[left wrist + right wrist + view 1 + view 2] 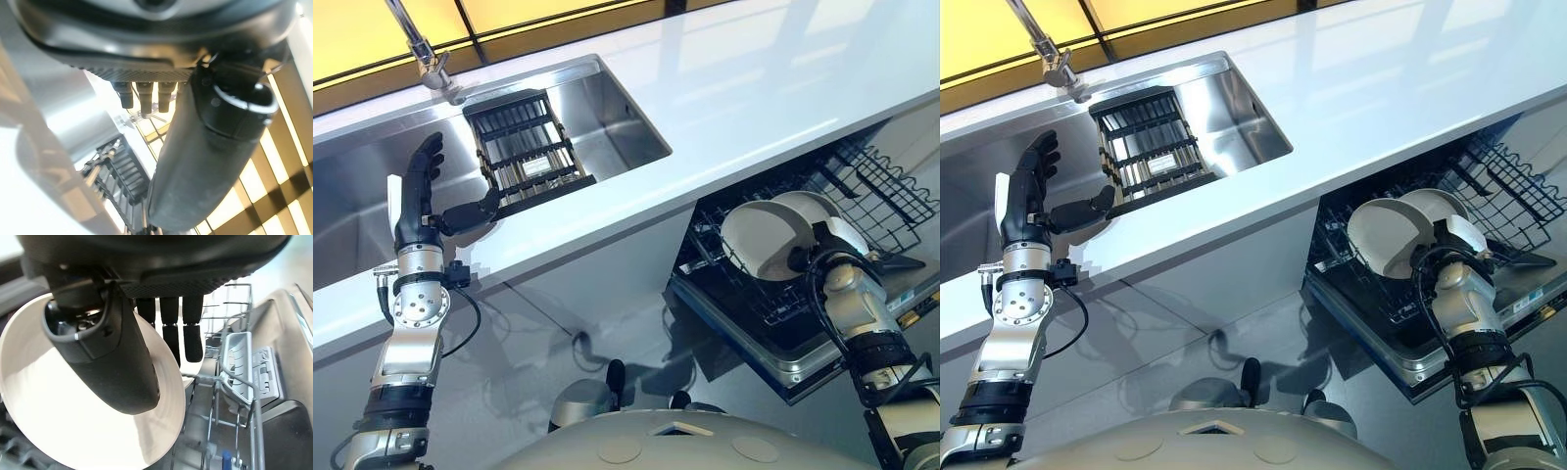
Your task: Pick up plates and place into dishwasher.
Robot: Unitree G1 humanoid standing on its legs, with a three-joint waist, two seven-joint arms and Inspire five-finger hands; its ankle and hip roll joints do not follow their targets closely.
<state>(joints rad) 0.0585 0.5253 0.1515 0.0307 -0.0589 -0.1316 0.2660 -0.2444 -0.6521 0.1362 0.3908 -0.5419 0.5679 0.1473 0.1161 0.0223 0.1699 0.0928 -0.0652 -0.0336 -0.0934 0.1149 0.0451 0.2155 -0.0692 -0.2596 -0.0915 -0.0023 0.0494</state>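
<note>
A white plate (pixel 759 240) stands on edge in the dishwasher's lower wire rack (pixel 886 186), at the right. My right hand (pixel 815 259) is shut on it: in the right wrist view the thumb (pixel 112 357) lies across the plate's (pixel 73 426) face and the fingers (pixel 192 333) reach behind its rim. A second white plate (pixel 813 204) stands just behind the first in the rack. My left hand (pixel 419 191) is raised over the sink (pixel 622 122) at the left, open with straight fingers and holding nothing.
A black slatted dish rack (pixel 529 147) sits in the sink, close to my left thumb. The faucet (pixel 421 44) rises behind it. The white counter (pixel 754 98) overhangs the pulled-out dishwasher rack. A grey detergent dispenser (pixel 239 362) is on the dishwasher door beyond the plate.
</note>
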